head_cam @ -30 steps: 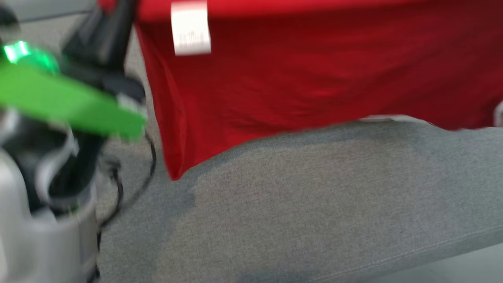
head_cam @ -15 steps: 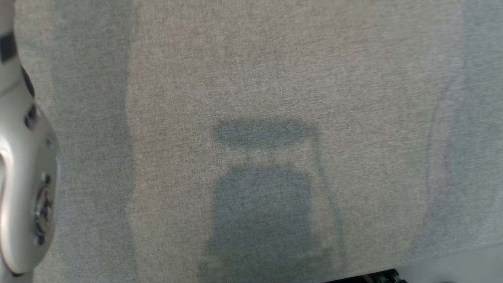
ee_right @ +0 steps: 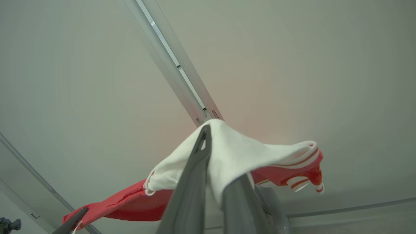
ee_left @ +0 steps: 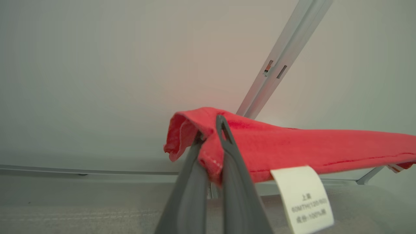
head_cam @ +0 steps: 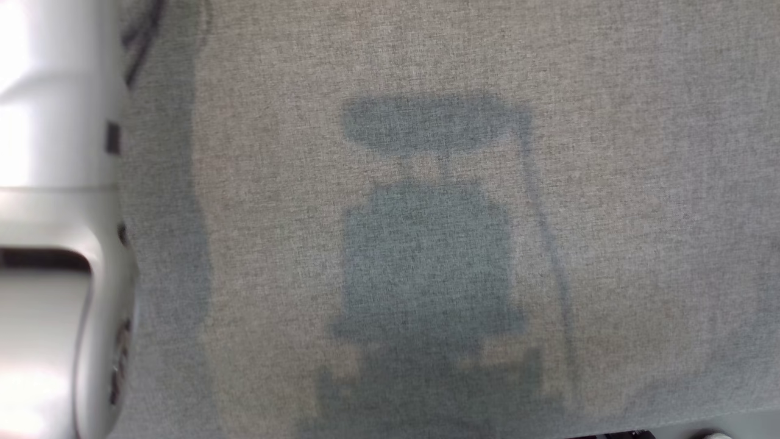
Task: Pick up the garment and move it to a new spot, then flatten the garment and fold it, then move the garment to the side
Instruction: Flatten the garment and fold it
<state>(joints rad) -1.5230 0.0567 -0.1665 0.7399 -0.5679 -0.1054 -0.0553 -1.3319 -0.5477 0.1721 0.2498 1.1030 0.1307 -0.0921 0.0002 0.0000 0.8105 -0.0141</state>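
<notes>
Red cloth: the garment (ee_left: 292, 146) is held in the air, strung between both grippers and not laid on anything. In the left wrist view one red edge is pinched by the left gripper (ee_left: 209, 130), fingers clenched on the fabric. From the tips the body is run out toward 3 o'clock, roughly level. A white label (ee_left: 304, 198) is hung off the lower edge, at 5 o'clock from the tips.

In the right wrist view a white part (ee_right: 247, 152), sleeve or trim (cannot be told), is draped over the right gripper (ee_right: 216, 152), whose fingers are clamped on it. The red body is led away toward 8 o'clock, where a dark fingertip of the left gripper is seen at the far end. The long axis is thus set gripper to gripper. Neither arm is judged nearer, since both ends are gripped.

The grey woven surface (head_cam: 609, 183) is seen in the head view, with the robot's shadow (head_cam: 426, 256) cast at centre and a pale arm (head_cam: 55, 244) at 9 o'clock. The same surface is caught at 6 o'clock under the left fingers. A metal rail (ee_left: 286, 48) is seen on a plain wall behind.

Step judged: carry to the new spot, lay-down pending. Both ends should be lowered together with the span kept taut, else bunching is likely.
</notes>
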